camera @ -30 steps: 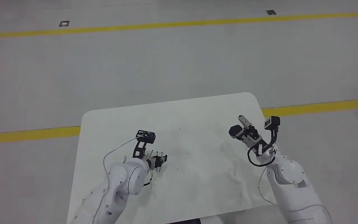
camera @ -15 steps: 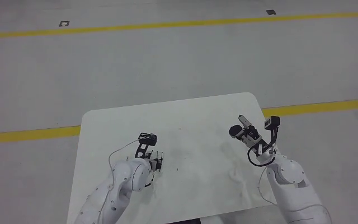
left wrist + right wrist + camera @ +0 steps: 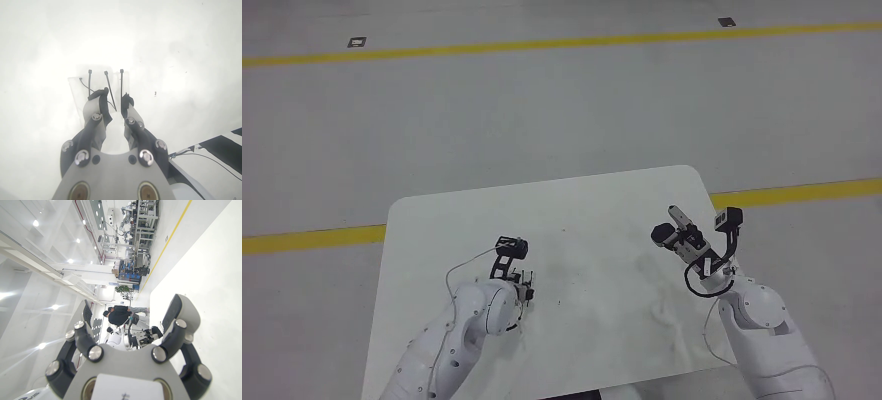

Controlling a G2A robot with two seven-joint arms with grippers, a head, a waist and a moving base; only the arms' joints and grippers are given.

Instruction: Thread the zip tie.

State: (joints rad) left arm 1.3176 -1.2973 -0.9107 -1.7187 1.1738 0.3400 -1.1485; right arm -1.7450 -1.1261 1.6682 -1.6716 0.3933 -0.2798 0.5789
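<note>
The zip ties (image 3: 109, 89) lay side by side on a clear tray (image 3: 72, 89), left of the middle of the white table (image 3: 592, 210) and nearer its front edge. The left gripper (image 3: 115, 95) hung just over them, its fingers (image 3: 103, 94) partly spread with one tie in the gap between them, pinching nothing. The right gripper (image 3: 131, 304) was raised by the table's right edge, fingers spread wide and empty.
</note>
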